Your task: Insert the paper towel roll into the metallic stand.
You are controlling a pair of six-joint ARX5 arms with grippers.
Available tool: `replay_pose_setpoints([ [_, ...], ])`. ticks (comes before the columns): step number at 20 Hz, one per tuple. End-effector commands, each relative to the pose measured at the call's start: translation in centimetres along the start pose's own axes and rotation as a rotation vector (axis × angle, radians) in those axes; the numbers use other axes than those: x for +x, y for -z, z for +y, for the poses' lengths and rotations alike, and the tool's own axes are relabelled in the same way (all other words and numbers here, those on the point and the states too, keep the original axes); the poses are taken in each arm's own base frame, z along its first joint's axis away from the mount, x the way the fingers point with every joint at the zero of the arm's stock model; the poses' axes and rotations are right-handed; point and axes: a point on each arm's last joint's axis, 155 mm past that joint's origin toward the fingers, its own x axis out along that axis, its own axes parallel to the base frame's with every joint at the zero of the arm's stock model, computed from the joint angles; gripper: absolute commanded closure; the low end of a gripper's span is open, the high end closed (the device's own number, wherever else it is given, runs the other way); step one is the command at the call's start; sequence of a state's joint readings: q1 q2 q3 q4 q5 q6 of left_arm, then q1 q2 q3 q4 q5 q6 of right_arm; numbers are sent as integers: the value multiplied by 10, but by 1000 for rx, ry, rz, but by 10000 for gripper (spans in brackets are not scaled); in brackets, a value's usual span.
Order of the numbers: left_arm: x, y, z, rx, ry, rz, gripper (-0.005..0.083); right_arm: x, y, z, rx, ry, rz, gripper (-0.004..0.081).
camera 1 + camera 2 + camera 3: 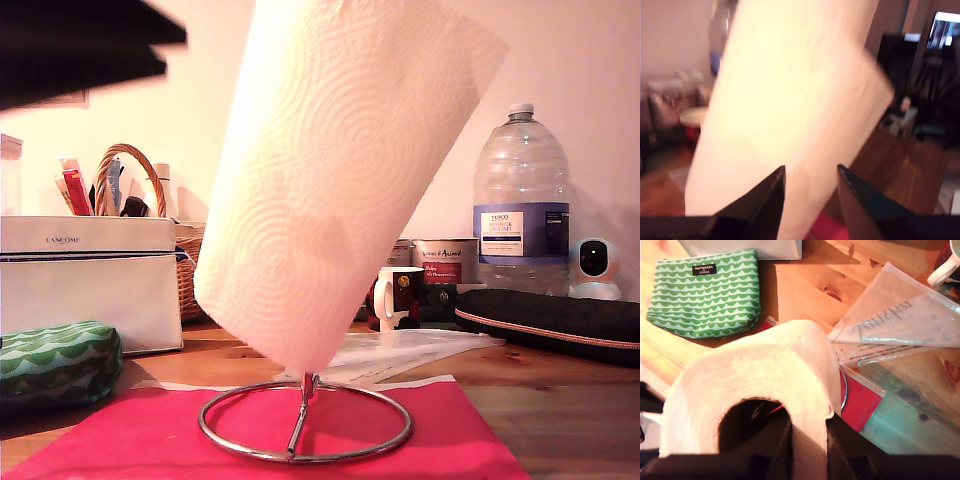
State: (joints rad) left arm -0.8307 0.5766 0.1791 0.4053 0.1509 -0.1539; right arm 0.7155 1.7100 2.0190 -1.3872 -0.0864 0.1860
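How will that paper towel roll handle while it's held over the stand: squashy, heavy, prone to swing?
The paper towel roll probably squashes: my second gripper pinches its wall at the core. Likely light for its bulk. It hangs tilted over the metallic stand, so it may pivot; the outer sheet looks loose.

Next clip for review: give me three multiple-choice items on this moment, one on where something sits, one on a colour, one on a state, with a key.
1. In the exterior view, where is the wire ring base of the metallic stand?
A. In the wicker basket
B. On the red mat
C. On the white box

2. What colour is the scalloped pouch?
A. Green
B. Blue
C. Yellow

3. How does the paper towel roll sit?
A. Lying flat on the table
B. Upright, fully down on the base
C. Tilted, lower end just above the base

Key: B, the ring lies on the red mat. A, the pouch has green waves. C, the roll leans and its lower end is off the ring.
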Motion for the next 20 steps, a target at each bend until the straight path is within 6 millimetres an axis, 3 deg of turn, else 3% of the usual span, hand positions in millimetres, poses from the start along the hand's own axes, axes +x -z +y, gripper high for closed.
replay_pose_setpoints([
  [1,-2,3,-1,-4,1,2,487,21,3,3,3,-4,46,782],
  [5,-6,6,-1,-7,-2,20,487,33,4,3,3,2,75,782],
  [10,-7,4,-1,-5,0,10,487,33,4,2,-6,1,77,773],
  [15,-8,2,-1,-5,0,5,487,33,4,2,-5,1,77,650],
  [20,-8,2,-2,-5,1,5,487,33,4,3,-6,-3,78,608],
])
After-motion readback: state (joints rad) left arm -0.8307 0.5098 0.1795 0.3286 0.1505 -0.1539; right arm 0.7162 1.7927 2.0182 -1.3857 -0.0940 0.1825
